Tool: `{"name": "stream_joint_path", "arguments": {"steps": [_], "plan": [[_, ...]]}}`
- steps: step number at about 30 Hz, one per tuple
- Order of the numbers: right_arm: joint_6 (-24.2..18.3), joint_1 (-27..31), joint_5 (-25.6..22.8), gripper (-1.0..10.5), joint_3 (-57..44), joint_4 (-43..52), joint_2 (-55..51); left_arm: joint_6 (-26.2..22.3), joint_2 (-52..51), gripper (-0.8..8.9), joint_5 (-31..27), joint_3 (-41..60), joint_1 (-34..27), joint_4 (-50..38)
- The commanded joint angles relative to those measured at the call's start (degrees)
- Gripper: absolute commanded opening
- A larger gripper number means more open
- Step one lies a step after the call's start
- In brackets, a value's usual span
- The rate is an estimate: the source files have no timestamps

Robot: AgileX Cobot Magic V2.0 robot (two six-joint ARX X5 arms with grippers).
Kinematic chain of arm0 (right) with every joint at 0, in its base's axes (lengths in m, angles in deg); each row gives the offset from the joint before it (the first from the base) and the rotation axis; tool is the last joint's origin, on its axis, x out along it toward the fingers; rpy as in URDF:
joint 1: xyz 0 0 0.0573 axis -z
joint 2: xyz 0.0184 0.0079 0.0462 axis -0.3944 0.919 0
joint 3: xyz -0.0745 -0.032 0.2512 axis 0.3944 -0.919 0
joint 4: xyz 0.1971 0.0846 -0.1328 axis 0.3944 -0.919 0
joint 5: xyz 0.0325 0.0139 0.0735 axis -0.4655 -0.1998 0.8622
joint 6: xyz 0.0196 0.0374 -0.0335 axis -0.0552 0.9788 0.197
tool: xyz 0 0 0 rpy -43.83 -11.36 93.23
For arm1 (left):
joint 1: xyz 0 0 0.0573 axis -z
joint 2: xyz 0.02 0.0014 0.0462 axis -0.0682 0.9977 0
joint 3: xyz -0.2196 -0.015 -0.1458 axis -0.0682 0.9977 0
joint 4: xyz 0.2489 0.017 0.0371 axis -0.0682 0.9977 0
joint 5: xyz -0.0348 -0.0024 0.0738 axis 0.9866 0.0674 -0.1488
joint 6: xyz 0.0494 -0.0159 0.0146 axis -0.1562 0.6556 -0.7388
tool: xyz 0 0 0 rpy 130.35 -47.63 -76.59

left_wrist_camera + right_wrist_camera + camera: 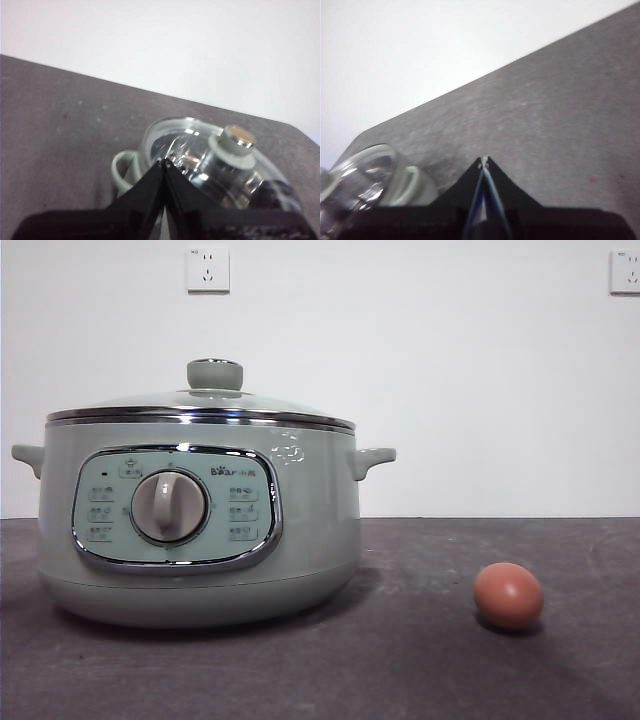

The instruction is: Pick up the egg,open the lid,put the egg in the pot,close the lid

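From the front, the egg (508, 595) lies on the desk (420, 660) well right of the lidded pot (200, 530), long axis level; the panel reads "Bear". The left tool (165, 162) hangs clenched short of the pot, to its left. The right tool (485, 160), clenched and empty, hovers beside the pot, probably nearer the egg.

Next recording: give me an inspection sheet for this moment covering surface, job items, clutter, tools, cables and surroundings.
Surface: dark grey table, matte, slightly mottled.
Pot: sage-green pot upright, dial panel facing the front camera.
Lid: glass lid seated on the pot, knob up.
Egg: egg on the table beside the pot, apart from it.
Clutter: nothing seen.
Tools: left tool shut, empty, short of the pot, to its left; right tool shut, empty, over bare table beside the pot.
Cables: nothing seen.
Surroundings: white wall with two wall sockets.
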Motion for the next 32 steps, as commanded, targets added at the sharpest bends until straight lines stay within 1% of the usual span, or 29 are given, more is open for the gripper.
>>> {"name": "stream_joint_path", "arguments": {"steps": [1, 5, 7, 9, 12, 13, 14, 15, 18, 19, 20, 24, 25, 26, 27, 28, 32], "plan": [[-1.9, -0.1, 3.6, -0.1, 3.1, 0.3, 4.3, -1.2, 4.3, -0.06, 3.4, -3.3, -0.1, -0.3], [-2.1, -0.1, 10.3, -0.1, 7.0, 0.3, 11.1, -1.7, 11.2, -0.03, 9.4, -8.0, -0.1, -0.3], [-3.5, -0.1, 13.7, -0.1, 8.8, 0.2, 14.7, -2.4, 14.7, -0.03, 11.9, -10.1, -0.1, -0.3], [-4.9, -0.1, 16.2, -0.1, 10.5, 0.1, 18.2, -2.4, 17.9, 0.00, 13.3, -11.8, -0.1, -0.3], [-5.8, -0.1, 20.2, 0.0, 13.1, -0.3, 23.5, -2.4, 22.3, 0.03, 15.1, -14.1, -0.1, -0.3], [-5.9, -0.2, 21.3, 0.0, 14.1, -0.9, 25.1, -2.4, 23.8, 0.14, 16.1, -14.7, -0.1, -0.3], [-6.0, -0.2, 22.2, 0.1, 14.8, -1.4, 26.5, -2.4, 25.0, 0.47, 16.7, -15.3, -0.1, -0.3], [-6.0, -0.3, 22.4, 0.3, 15.5, -1.9, 27.8, -2.4, 26.3, 1.03, 17.7, -15.9, 0.0, -0.3], [-6.6, -1.4, 22.3, 1.9, 17.1, -3.6, 30.7, -2.4, 29.5, 2.71, 18.9, -17.3, 0.1, -0.3], [-7.1, -1.9, 22.2, 2.2, 17.7, -4.3, 31.4, -2.4, 30.3, 3.06, 19.3, -17.6, 0.1, -0.3], [-7.5, -2.3, 22.2, 2.4, 18.0, -4.7, 31.9, -2.4, 30.8, 3.19, 19.3, -17.8, 0.1, -0.3], [-8.3, -4.9, 22.0, 3.6, 18.8, -5.9, 32.8, -2.4, 32.1, 3.20, 19.0, -18.9, 0.6, -0.3], [-8.3, -5.9, 21.7, 3.6, 18.8, -6.2, 32.9, -2.4, 32.1, 3.27, 18.8, -19.3, 0.8, -0.4], [-8.3, -6.9, 21.3, 3.6, 18.8, -6.4, 32.9, -2.4, 32.1, 3.59, 18.8, -19.5, 0.9, -0.9], [-8.3, -8.0, 20.1, 3.6, 18.8, -6.9, 32.9, -2.3, 32.1, 3.91, 18.8, -19.9, 0.9, -1.2], [-8.3, -9.1, 18.2, 3.6, 18.9, -7.5, 32.9, -2.3, 32.1, 3.90, 18.9, -20.3, 0.9, -1.2], [-8.4, -14.6, 7.1, 3.6, 21.2, -14.6, 34.2, -2.3, 32.1, 3.87, 19.1, -22.0, 1.6, -1.1]]}}
